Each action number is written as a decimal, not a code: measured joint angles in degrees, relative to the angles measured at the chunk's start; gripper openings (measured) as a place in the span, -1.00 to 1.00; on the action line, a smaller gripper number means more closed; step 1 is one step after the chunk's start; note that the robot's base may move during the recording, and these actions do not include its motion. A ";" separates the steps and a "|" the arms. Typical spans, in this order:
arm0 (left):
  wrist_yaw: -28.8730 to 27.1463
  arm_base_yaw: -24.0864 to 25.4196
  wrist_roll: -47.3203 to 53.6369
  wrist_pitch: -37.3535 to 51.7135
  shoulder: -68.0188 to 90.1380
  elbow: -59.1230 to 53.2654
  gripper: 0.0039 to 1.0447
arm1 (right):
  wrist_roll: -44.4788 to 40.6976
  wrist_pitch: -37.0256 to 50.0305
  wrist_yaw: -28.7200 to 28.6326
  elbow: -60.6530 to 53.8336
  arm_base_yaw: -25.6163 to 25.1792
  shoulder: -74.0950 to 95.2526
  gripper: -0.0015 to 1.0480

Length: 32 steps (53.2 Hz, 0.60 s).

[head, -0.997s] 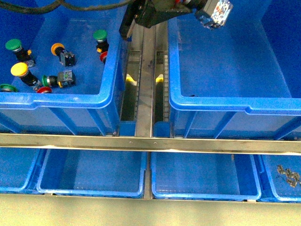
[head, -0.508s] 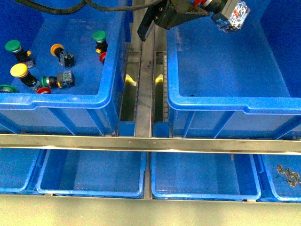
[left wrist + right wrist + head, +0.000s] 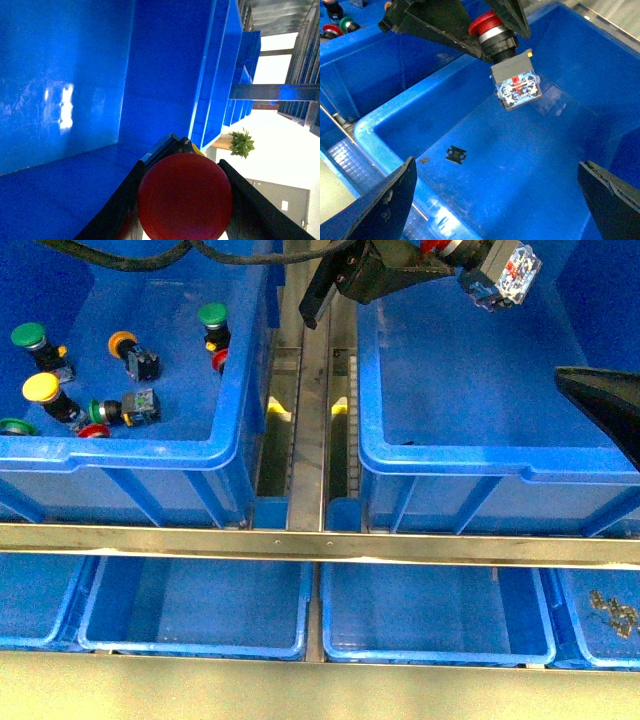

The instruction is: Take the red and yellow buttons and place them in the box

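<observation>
Left hand [image 3: 492,30] is pinching red button [image 3: 516,85] by its cap, hanging high over box [image 3: 480,460], risking a slip or bounce-out on release. Right hand [image 3: 497,167], spread, is crowding the drop zone.

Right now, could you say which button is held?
The red button, in the left end effector over the right crate; the others lie in the left crate.

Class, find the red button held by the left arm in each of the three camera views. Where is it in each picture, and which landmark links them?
Front view: the red button is at the top edge, right of centre, above the box.
Left wrist view: the red button fills the bottom centre, cap facing the camera.
Right wrist view: the red button is at top centre.
Shared landmark: the box, whose blue wall or rim shows in every view.
</observation>
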 joint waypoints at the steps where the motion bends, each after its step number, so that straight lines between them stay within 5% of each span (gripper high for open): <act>1: 0.02 -0.04 0.02 -0.02 0.00 0.00 -0.36 | -0.57 0.68 -0.17 0.61 0.09 1.16 0.87; 32: 0.07 -1.38 -0.63 -0.72 -0.83 0.92 -0.36 | -7.58 11.21 3.41 16.17 4.70 21.14 0.87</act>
